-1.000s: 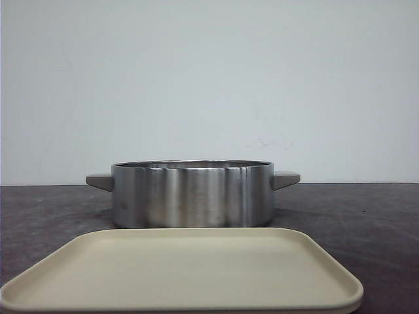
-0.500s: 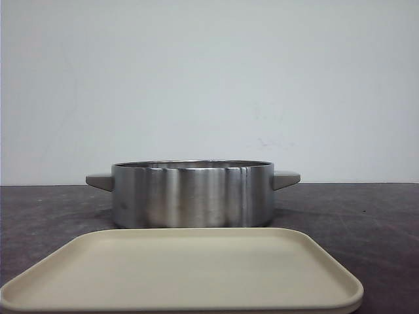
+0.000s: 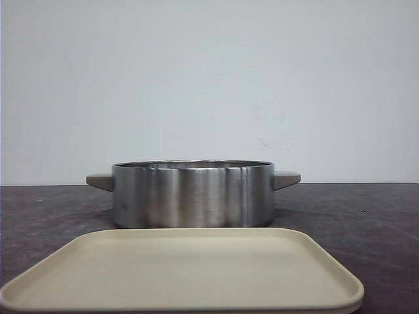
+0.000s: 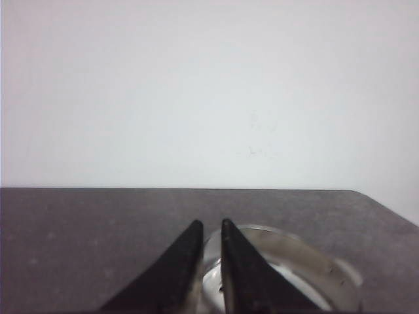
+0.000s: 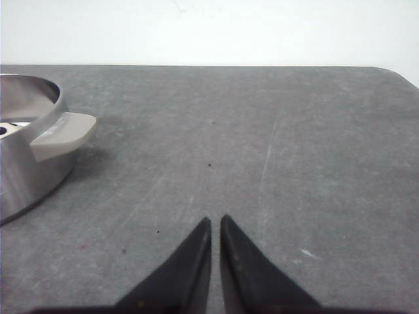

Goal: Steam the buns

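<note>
on the dark grey bench (image 3: pixel 366 216), at the centre of the front view, stands a brushed steel pot (image 3: pixel 193 194) with a grey handle (image 3: pixel 286 178) at 3 o'clock and another at 9 o'clock. at 6 o'clock from the pot, nearest the camera, lies a cream tray (image 3: pixel 183 271), its far edge just beside the pot's base. behind the bench rises a plain white wall (image 3: pixel 209 78). no buns show in any view, and the pot's inside cannot be read from the front. in the left wrist view the left pincer (image 4: pixel 211 226) hangs short of the pot, its black fingers (image 4: pixel 183 261) drawn to a narrow slit and holding nothing. in the right wrist view the right pincer (image 5: pixel 215 221) sits over bare bench, fingers (image 5: pixel 245 268) nearly together and holding nothing, the pot's handle off at 10 o'clock.
</note>
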`<state>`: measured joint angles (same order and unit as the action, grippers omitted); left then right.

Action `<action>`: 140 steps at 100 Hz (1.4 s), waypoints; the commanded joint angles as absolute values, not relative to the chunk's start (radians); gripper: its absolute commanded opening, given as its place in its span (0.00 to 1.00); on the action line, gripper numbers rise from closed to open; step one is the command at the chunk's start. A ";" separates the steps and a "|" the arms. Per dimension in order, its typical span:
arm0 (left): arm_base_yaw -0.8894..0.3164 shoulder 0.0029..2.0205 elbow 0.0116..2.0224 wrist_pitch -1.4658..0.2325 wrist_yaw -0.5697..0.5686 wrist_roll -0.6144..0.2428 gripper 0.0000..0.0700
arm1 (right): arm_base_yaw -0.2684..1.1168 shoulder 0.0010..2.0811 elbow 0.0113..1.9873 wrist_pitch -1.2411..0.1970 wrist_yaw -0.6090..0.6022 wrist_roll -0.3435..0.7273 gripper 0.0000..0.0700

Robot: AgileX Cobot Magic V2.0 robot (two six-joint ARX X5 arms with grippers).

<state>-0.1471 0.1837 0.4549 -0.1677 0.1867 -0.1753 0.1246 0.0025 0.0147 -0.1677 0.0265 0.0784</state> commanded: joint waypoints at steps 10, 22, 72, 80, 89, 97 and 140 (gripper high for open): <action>-0.091 0.072 0.266 -0.135 0.162 -0.157 0.00 | 0.128 0.004 0.012 -0.158 0.027 0.071 0.02; -0.039 0.017 0.177 -0.143 0.151 -0.159 0.00 | 0.128 0.004 0.012 -0.158 0.027 0.071 0.02; 0.027 0.003 0.036 -0.140 0.155 -0.049 0.00 | 0.128 0.004 0.012 -0.158 0.027 0.072 0.02; 0.027 0.003 0.018 -0.139 0.155 -0.049 0.00 | 0.128 0.004 0.012 -0.158 0.027 0.071 0.02; 0.027 0.003 0.014 -0.158 0.154 -0.035 0.00 | 0.128 0.004 0.012 -0.158 0.027 0.072 0.02; 0.028 0.003 0.014 -0.183 0.152 -0.007 0.00 | 0.128 0.004 0.012 -0.158 0.027 0.071 0.02; 0.086 0.004 0.014 -0.184 0.102 0.037 0.00 | 0.128 0.004 0.012 -0.158 0.027 0.071 0.02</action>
